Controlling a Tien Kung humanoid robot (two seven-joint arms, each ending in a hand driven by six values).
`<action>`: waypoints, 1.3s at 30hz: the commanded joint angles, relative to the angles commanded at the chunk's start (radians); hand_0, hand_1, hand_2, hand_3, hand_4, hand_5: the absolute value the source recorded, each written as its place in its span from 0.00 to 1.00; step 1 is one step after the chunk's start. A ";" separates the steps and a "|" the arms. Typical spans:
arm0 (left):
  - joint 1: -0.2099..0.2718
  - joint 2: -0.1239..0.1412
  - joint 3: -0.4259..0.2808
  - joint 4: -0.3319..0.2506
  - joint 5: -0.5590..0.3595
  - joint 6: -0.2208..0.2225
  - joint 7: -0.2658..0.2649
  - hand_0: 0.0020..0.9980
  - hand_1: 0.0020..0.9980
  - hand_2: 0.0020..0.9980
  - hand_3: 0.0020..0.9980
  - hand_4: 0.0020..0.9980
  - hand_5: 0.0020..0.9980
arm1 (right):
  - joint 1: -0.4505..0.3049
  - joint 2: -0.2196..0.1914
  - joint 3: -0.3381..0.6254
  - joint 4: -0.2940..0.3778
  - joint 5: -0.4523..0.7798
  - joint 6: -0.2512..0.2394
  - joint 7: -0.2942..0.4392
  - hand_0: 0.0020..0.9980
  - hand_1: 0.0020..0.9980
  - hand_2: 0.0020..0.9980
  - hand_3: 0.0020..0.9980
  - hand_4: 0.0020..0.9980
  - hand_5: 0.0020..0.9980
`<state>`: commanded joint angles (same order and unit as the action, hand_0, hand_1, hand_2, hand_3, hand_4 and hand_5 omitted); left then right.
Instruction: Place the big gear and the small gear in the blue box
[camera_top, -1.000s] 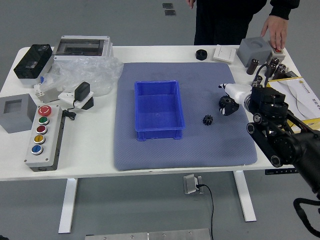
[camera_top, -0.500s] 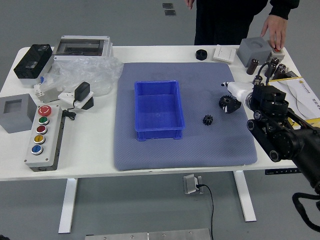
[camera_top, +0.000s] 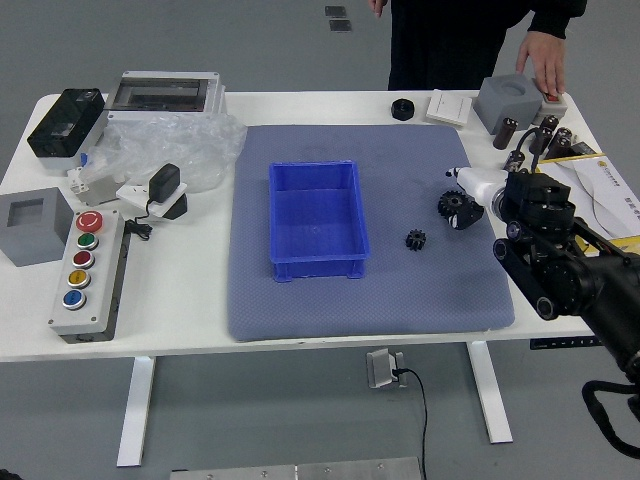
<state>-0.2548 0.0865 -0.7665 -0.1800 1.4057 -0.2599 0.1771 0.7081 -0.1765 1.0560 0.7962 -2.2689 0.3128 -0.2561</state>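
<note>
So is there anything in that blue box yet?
No, the blue box is empty: its floor shows bare, and both gears lie outside it.

High head view looks forward and down over the table (camera_top: 180, 290).

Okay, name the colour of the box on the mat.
Blue box, seen in the head view.

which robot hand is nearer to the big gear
Right. The right hand reaches in at the big gear from the picture's right; the left hand is out of view.
</note>
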 joint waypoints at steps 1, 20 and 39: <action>0.000 0.000 0.000 0.000 0.000 0.000 0.000 0.88 0.86 0.86 0.83 0.82 0.55 | 0.001 0.001 -0.001 -0.002 0.000 0.000 0.000 0.91 0.86 0.89 0.99 0.63 0.18; -0.002 -0.002 -0.003 0.000 -0.001 -0.001 0.000 0.88 0.86 0.86 0.84 0.82 0.55 | 0.018 0.022 -0.024 -0.043 0.000 0.007 -0.005 0.89 0.84 0.87 0.89 0.64 0.21; -0.001 -0.004 -0.005 0.000 0.003 -0.003 0.001 0.88 0.87 0.86 0.84 0.81 0.55 | 0.025 0.034 -0.025 -0.067 0.000 -0.020 -0.019 0.74 0.71 0.75 0.66 0.54 0.42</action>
<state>-0.2561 0.0824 -0.7717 -0.1800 1.4084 -0.2629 0.1777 0.7327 -0.1421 1.0314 0.7289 -2.2689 0.2923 -0.2749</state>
